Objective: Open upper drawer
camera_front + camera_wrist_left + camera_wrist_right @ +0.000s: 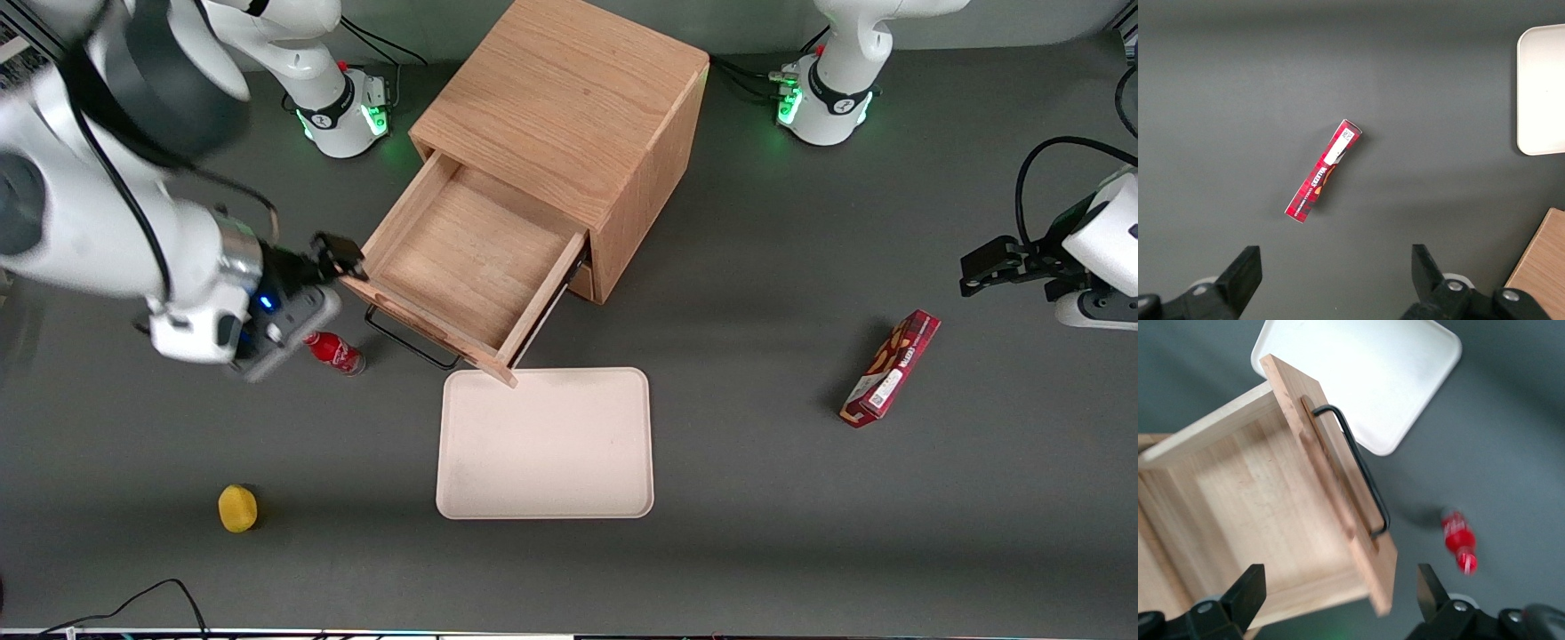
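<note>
The upper drawer (471, 258) stands pulled far out of the oak cabinet (569, 89), and its wooden box is empty. Its thin black bar handle (409, 342) runs along the light wood front. My gripper (329, 267) is open and holds nothing. It hovers beside the drawer front's corner, at the working arm's end, well above the wood. In the right wrist view the drawer (1258, 500) and its handle (1361, 473) lie ahead of the open gripper (1338, 593), whose fingers (1248, 587) stand wide apart. The lower drawer is mostly hidden under the upper one.
A white tray (544, 444) lies on the table just in front of the open drawer. A small red bottle (336, 353) lies under my gripper near the handle. A yellow object (237, 508) sits nearer the front camera. A red box (892, 367) lies toward the parked arm's end.
</note>
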Robot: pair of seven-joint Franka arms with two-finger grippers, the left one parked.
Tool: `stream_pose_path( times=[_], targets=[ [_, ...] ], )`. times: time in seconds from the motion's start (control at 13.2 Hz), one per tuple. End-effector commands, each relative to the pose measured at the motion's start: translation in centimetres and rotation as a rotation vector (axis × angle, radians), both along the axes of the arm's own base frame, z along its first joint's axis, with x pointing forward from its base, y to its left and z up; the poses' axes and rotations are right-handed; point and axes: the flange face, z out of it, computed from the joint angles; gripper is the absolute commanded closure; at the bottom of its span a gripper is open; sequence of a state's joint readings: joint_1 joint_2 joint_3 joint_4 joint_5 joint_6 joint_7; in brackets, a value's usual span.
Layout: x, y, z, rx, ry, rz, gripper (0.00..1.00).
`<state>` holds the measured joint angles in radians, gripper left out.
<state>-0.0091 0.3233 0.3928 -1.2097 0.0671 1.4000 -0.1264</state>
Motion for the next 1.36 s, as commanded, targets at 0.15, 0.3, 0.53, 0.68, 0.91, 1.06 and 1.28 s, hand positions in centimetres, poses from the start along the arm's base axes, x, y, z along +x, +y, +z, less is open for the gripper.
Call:
stream_pose_path(
  times=[0.15,0.3,0.53,0.68,0.91,1.06,1.28],
  targets=[
    [-2.9,-6.7,3.8,-0.153,0.003,-0.375,0.0],
    [-4.7,-9.5,3.7,-0.188,0.019,-0.433,0.0],
    [-8.4,-13.4,0.9,-0.2,-0.035,-0.505,0.0],
    [-10.4,-14.2,-0.9,-0.187,-0.103,-0.53,0.0],
    [-10.5,-15.4,-1.5,-0.193,-0.134,-0.531,0.0],
    [-9.4,-15.5,-0.8,-0.235,-0.156,-0.517,0.0],
    [-9.0,-16.1,0.6,-0.225,-0.179,-0.532,0.0]
  ],
)
